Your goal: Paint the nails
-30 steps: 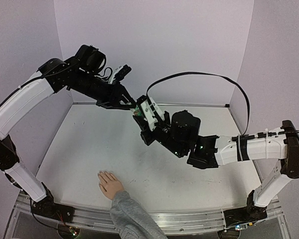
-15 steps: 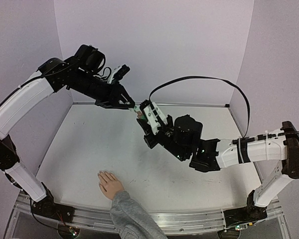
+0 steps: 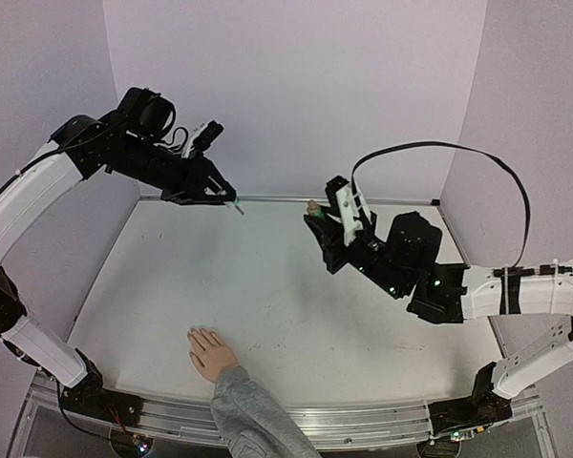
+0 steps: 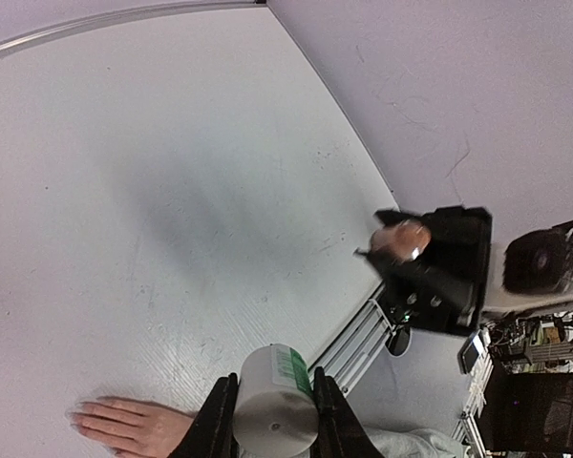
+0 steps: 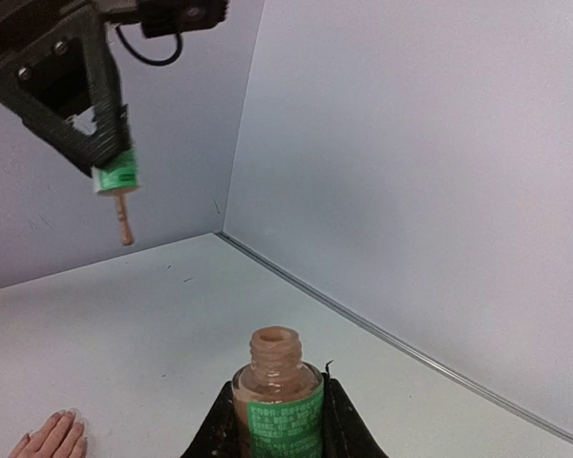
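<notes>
The flesh-coloured hand [image 3: 210, 351] with a grey knit sleeve [image 3: 253, 415] lies palm down at the table's near edge; its pale nails [image 3: 199, 332] point toward the far side. It also shows in the left wrist view [image 4: 134, 426] and the right wrist view [image 5: 53, 437]. My left gripper [image 3: 224, 194] is shut on the white, green-labelled cap [image 4: 275, 401], whose brush [image 5: 124, 221] hangs below it, high over the far left of the table. My right gripper [image 3: 317, 218] is shut on the open polish bottle [image 5: 279, 391], held upright above the far middle.
Pale walls close the table [image 3: 172, 286] on the left, back and right. The right arm's black cable [image 3: 439, 148] loops high over it. A metal rail [image 3: 363, 420] runs along the near edge beside the sleeve.
The two grippers have drawn apart. The left one moved left with the cap and brush; the right one moved right and up with the open bottle. The hand has not moved.
</notes>
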Tool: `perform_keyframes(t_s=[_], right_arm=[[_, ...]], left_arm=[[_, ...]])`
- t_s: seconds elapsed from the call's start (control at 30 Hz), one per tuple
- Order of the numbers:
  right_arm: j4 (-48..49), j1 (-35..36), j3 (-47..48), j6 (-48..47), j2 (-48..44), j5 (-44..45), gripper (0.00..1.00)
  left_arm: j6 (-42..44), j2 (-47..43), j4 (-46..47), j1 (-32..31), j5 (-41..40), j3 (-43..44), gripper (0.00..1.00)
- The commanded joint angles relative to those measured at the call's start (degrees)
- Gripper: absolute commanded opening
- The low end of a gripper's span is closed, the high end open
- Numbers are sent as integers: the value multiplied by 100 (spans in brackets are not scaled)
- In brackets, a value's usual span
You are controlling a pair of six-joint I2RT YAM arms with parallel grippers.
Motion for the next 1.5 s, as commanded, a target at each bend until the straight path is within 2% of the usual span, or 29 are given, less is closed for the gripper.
perform_keyframes(t_s=[0.0, 0.17, 0.4, 0.6, 0.93, 1.07, 1.17, 1.47], right_arm=[[-236, -578, -122, 390, -840, -812, 0], [-901, -1114, -239, 290, -1343, -1369, 0], [-1193, -1269, -385, 178, -1667, -1521, 0], [-1293, -1438, -386, 120, -1592, -1760, 0], [-1294, -2342, -159, 129, -1109, -2988, 0], [-1294, -2704, -99, 141, -955, -3333, 0], [-1278, -2905, -27, 209, -852, -3643, 0], [-1211, -3087, -58, 225, -646, -3965, 0]], left_arm=[[627, -431, 77, 360, 574, -664, 0], [1625, -901, 230, 504, 296, -2064, 0], [2333, -1411, 1096, 834, -12, -3799, 0], [2511, -1064, 1195, 1397, 7, -4334, 0], [2845, -394, 1314, 1949, 752, -4610, 0], [2617, -26, 1272, 2168, 975, -4544, 0], [2144, 38, 1357, 2301, 1306, -4690, 0], [856, -952, 1744, 2253, 855, -5599, 0]])
